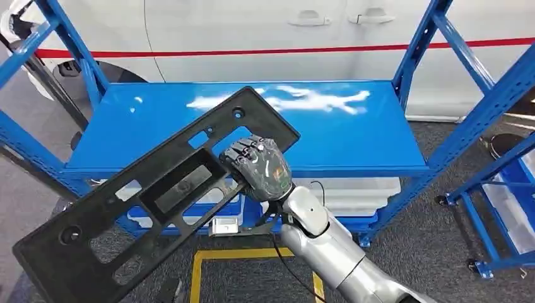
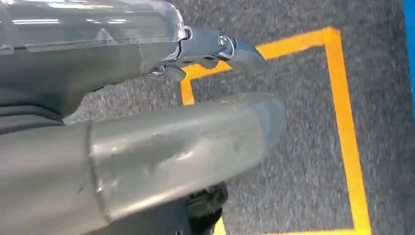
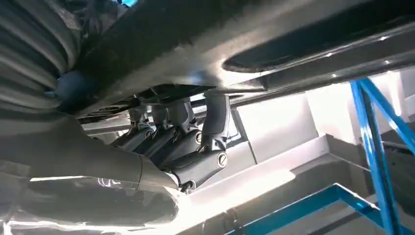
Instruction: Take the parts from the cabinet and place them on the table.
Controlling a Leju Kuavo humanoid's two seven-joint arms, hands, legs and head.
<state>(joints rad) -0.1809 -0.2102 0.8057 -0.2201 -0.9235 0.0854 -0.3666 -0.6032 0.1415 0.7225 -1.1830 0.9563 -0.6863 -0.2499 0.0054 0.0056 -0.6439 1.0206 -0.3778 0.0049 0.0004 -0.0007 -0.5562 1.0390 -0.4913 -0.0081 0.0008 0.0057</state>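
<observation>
Blue cabinet [image 1: 252,126] shelf ahead, right hand [image 1: 257,168] gripping black part [image 1: 151,196], white car [image 1: 252,31] behind

1 black part [image 1: 151,202] | 2 blue racks [image 1: 353,139] | 1 white car [image 1: 265,31] | 1 yellow floor sq [image 1: 208,259]
</observation>
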